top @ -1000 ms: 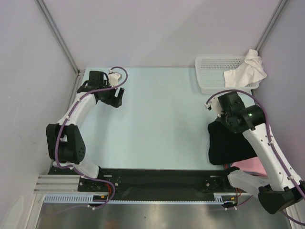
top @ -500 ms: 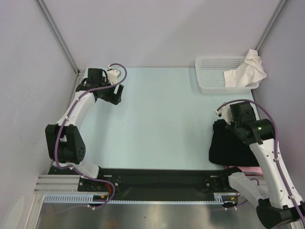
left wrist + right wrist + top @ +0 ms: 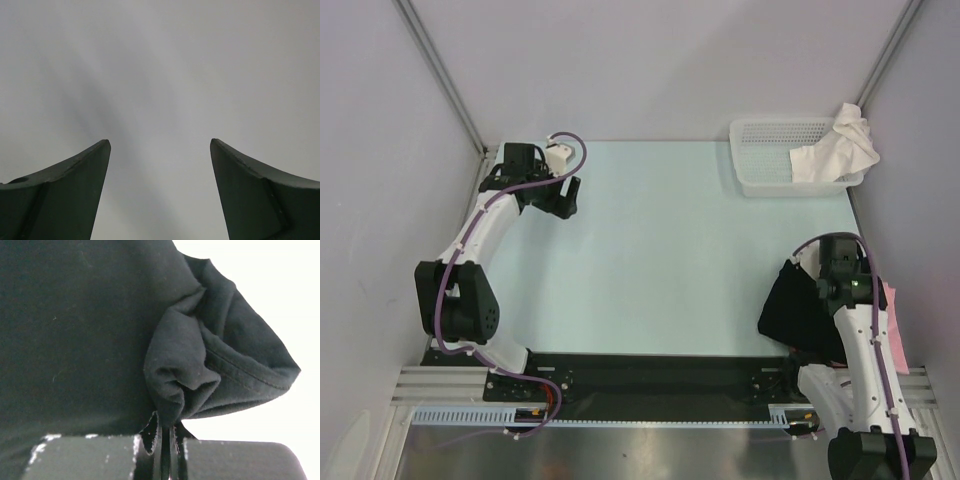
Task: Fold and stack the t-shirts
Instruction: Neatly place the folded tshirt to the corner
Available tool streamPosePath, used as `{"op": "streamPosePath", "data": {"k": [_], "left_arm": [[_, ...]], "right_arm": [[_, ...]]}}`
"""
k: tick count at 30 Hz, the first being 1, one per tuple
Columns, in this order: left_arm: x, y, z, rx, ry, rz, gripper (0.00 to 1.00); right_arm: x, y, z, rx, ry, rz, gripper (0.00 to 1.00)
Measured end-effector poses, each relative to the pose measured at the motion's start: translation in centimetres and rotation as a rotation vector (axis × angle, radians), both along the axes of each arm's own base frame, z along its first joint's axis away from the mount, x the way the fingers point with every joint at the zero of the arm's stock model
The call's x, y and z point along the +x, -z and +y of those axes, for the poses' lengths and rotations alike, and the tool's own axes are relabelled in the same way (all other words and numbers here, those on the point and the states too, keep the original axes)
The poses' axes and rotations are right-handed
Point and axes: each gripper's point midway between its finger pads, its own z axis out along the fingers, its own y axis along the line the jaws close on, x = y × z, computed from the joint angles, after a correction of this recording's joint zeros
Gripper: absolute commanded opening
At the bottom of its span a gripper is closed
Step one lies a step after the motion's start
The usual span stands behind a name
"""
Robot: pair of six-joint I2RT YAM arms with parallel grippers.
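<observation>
while pinched in the right fingers (image 3: 230, 460), black t-shirt (image 3: 100, 315): bunched at the counter (image 3: 660, 250) near-right edge
right fingers: closed on a black fold
pink t-shirt (image 3: 892, 320): just right of it, partly hidden
white t-shirt (image 3: 840, 150): draped over basket (image 3: 770, 140), far right
left fingers (image 3: 65, 200): spread apart, far-left of counter

**Even light overhead, one view blown out**

The top view is brightly and evenly lit; glare is seen on the brushed metal strip (image 3: 670, 452) at 6 o'clock. Behind the large plain black cloth t-shirt (image 3: 75, 315), the right wrist view is overexposed at 3 o'clock.
</observation>
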Motion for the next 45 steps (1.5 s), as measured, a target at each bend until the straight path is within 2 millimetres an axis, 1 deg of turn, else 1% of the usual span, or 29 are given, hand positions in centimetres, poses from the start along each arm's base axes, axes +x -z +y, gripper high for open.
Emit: {"op": "streamPosePath", "data": {"k": [2, 8, 10, 12, 15, 17, 22, 24, 25, 26, 27, 28, 29, 30, 33, 35, 37, 38, 40, 42, 44, 45], "left_arm": [[0.0, 0.0, -0.2, -0.007, 0.006, -0.001, 0.87], [-0.1, -0.4, -0.3, -0.015, 0.013, -0.009, 0.86], [-0.1, -0.7, -0.4, -0.02, 0.017, -0.017, 0.86], [-0.1, -1.0, -0.5, -0.025, 0.02, -0.025, 0.86], [-0.1, -1.2, -0.4, -0.027, 0.02, -0.032, 0.86], [-0.1, -1.3, -0.3, -0.03, 0.017, -0.033, 0.86], [0.0, -1.4, 0.5, -0.04, 0.001, -0.033, 0.86], [0.1, -1.4, 0.7, -0.047, -0.001, -0.034, 0.86], [0.1, -1.4, 0.8, -0.049, -0.003, -0.034, 0.86], [0.1, -1.4, 0.9, -0.051, -0.005, -0.034, 0.86], [0.1, -1.4, 1.0, -0.051, -0.007, -0.034, 0.86], [0.1, -1.4, 1.1, -0.053, -0.008, -0.034, 0.86], [0.1, -1.4, 1.2, -0.054, -0.01, -0.034, 0.86], [0.1, -1.4, 1.3, -0.057, -0.01, -0.034, 0.86], [0.1, -1.5, 1.7, -0.069, -0.017, -0.034, 0.86], [0.2, -1.5, 2.2, -0.07, -0.027, -0.034, 0.86], [0.2, -1.4, 2.4, -0.071, -0.033, -0.033, 0.86], [0.2, -1.4, 2.5, -0.071, -0.035, -0.033, 0.86], [0.2, -1.5, 2.4, -0.078, -0.03, -0.033, 0.86], [0.1, -1.5, 2.3, -0.083, -0.025, -0.033, 0.86], [0.1, -1.5, 2.2, -0.086, -0.023, -0.033, 0.86], [0.1, -1.6, 2.2, -0.088, -0.022, -0.033, 0.86]], "right_arm": [[0.2, -0.1, -0.5, -0.008, 0.005, -0.02, 0.0], [2.2, -2.2, -1.1, -0.028, -0.008, -0.122, 0.0], [2.7, -2.4, -1.5, -0.034, -0.013, -0.137, 0.0], [3.1, -2.1, -2.0, -0.042, -0.007, -0.138, 0.0], [3.6, -0.6, -3.0, -0.044, 0.013, -0.117, 0.0], [4.1, 0.0, -3.5, -0.05, 0.006, -0.1, 0.0], [5.7, 0.4, -4.6, -0.059, -0.006, -0.116, 0.0], [6.2, 1.1, -5.1, -0.063, -0.011, -0.113, 0.0], [6.1, 1.3, -5.2, -0.063, -0.006, -0.11, 0.03], [6.2, 1.7, -5.4, -0.06, -0.004, -0.102, 0.08], [6.2, 2.1, -5.6, -0.055, -0.002, -0.093, 0.29], [6.3, 2.5, -5.7, -0.052, 0.0, -0.086, 0.45], [6.3, 2.7, -5.8, -0.053, -0.001, -0.083, 0.68], [6.4, 2.9, -5.9, -0.053, -0.002, -0.083, 0.99], [6.9, 2.8, -6.2, -0.061, -0.005, -0.112, 1.0], [7.7, 2.0, -6.3, -0.069, -0.009, -0.166, 1.0], [8.6, 0.7, -6.3, -0.065, 0.001, -0.24, 1.0], [9.1, -0.2, -6.2, -0.048, 0.021, -0.301, 1.0], [9.9, -2.6, -6.0, -0.006, 0.075, -0.435, 1.0], [10.9, -6.4, -5.6, 0.074, 0.17, -0.645, 1.0], [11.6, -10.3, -5.2, 0.195, 0.296, -0.881, 1.0], [11.7, -11.8, -5.0, 0.268, 0.373, -0.989, 1.0]]}}
